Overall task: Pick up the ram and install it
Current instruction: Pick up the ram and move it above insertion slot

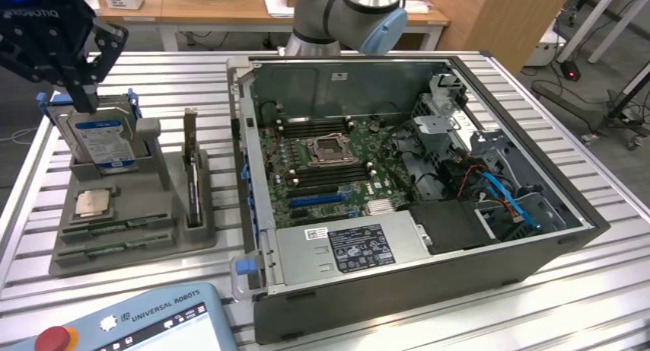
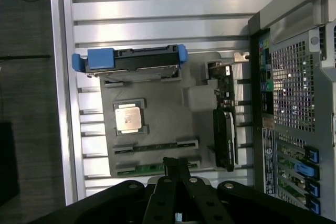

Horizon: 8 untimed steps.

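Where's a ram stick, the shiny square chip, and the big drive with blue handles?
ram stick (image 2: 140, 170), wrist view, on its long green edge.
shiny square chip (image 2: 128, 117), wrist view, on the middle of its silver top.
drive with blue handles (image 1: 106, 144), exterior view, on its white-and-blue label.

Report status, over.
Gripper over tray, fingers shut, empty. Ram in tray slot, untouched. Drive upright in same tray.

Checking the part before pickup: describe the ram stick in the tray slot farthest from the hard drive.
The ram is a long, narrow green circuit-board stick, seated lengthwise in the end slot of the gray tray, parallel to a second stick beside it. Only the tray touches it; the shut tool holds nothing.
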### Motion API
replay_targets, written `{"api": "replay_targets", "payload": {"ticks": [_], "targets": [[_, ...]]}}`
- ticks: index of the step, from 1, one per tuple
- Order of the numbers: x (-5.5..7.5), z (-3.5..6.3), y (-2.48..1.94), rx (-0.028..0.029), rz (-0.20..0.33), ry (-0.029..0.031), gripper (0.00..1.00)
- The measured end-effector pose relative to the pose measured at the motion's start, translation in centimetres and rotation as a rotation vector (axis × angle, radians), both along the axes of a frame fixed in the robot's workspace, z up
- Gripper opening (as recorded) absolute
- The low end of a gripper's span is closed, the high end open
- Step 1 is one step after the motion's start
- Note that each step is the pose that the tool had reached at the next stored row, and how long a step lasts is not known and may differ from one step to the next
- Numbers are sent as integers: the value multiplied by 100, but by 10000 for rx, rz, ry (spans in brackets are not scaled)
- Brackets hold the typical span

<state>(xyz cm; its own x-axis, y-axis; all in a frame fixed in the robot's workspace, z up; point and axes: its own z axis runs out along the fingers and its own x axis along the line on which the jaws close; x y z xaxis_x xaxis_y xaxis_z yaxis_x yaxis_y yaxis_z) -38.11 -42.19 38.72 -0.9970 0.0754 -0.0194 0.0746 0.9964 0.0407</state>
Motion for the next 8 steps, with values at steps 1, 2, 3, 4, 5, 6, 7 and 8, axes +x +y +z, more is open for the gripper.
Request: {"api": "replay_targets", "payload": {"ticks": [1,2,3,4,5,6,7,8], "targets": [[0,-18,-1,0,0,0,10],[0,-36,-2,0,1,1,10],[0,-55,-3,0,0,1,10],[0,-73,-4,0,0,1,10],[0,-91,-5,0,0,1,10],[0,-108,-6,-1,1,1,10],[0,-126,-7,-1,0,1,10],[0,-145,-8,0,1,0,10]]}}
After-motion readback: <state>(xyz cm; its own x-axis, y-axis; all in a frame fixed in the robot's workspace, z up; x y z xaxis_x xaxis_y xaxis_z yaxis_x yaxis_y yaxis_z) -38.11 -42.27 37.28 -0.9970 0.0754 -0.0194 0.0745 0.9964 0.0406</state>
